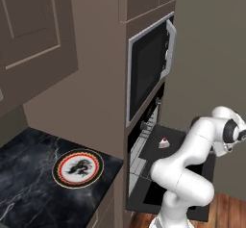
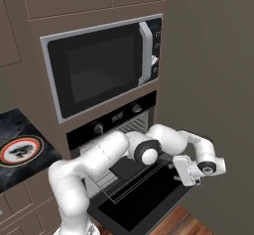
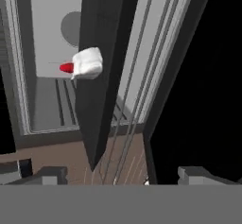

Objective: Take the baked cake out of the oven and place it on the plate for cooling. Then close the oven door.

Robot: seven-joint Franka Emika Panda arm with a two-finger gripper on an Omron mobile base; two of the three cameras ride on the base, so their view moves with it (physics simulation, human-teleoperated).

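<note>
The oven [image 2: 116, 117] stands open, its black oven door [image 2: 141, 204] folded down flat. The baked cake [image 1: 164, 143], whitish with a red blob, sits on a dark tray [image 1: 175, 138] pulled out over the oven door [image 1: 139, 196]. In the hand view the cake [image 3: 87, 62] lies ahead and left of centre, lying on the dark tray [image 3: 101, 90], with wire racks [image 3: 142, 76] beside it. My gripper [image 3: 113, 173] is open, fingers wide apart and empty, well short of the cake. The gripper [image 2: 182, 174] hovers at the door's right side. The plate [image 1: 78, 168] lies on the counter.
A silver-framed microwave [image 2: 99, 70] sits right above the oven. The black marble counter [image 1: 24, 193] is to the left, with the plate [image 2: 20, 149] on it. A plain wall [image 2: 213, 80] closes in on the right, and wood floor [image 1: 226, 212] lies below the door.
</note>
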